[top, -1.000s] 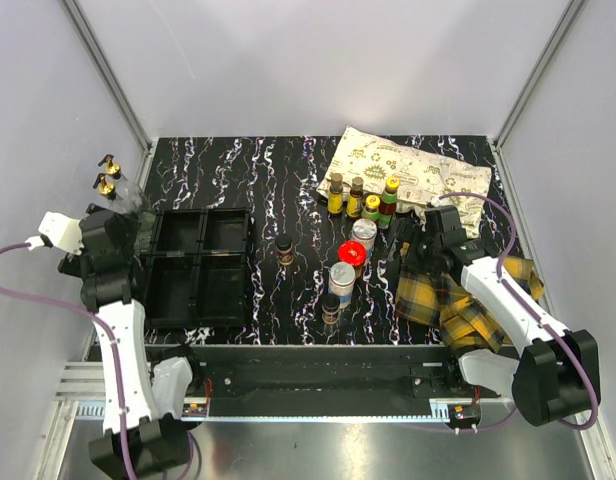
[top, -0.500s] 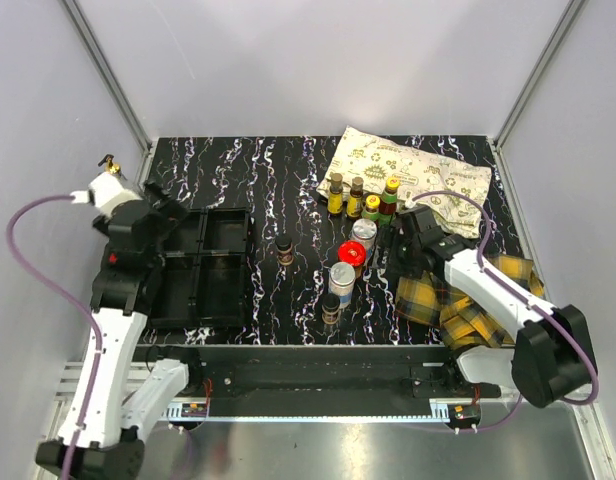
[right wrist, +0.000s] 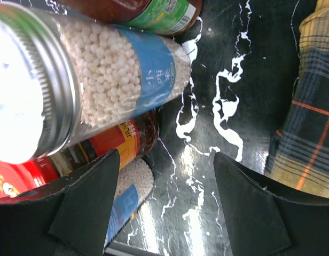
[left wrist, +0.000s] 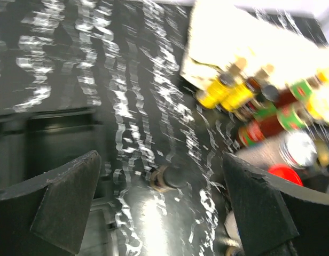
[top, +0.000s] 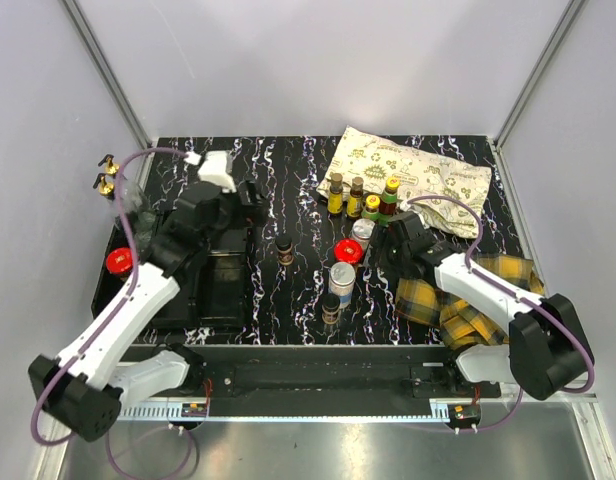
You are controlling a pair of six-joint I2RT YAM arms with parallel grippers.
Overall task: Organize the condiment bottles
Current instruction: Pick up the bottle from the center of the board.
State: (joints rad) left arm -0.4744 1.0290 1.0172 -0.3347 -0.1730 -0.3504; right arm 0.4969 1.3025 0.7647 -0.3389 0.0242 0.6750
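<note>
Right gripper (right wrist: pixel 167 200) is spread and empty, just beside the silver-lidded shaker (right wrist: pixel 100 80) among the bottles (top: pixel 360 205) well right of the tray (top: pixel 228 292), left gripper (left wrist: pixel 164 197) spread and empty above the tray's far right corner; I'd centre the jaws on the shaker body before closing so its neighbours don't tip.

A black six-compartment plastic tray (top: pixel 226 292) sat by the desk's left edge, with a red-lidded jar (top: pixel 117 261) in its left column and two gold-capped clear bottles (top: pixel 107 176) at the far-left corner. A printed cream pouch (top: pixel 418 172) lay in the far-right corner, and yellow and green sauce bottles (top: pixel 356 198) were lined along its left end. In front of them stood a silver-lidded shaker (top: pixel 364 230), a second red-lidded jar (top: pixel 346 251), another shaker (top: pixel 341 280) and a tiny dark bottle (top: pixel 331 307). A yellow plaid cloth (top: pixel 473 300) lay to their right.
</note>
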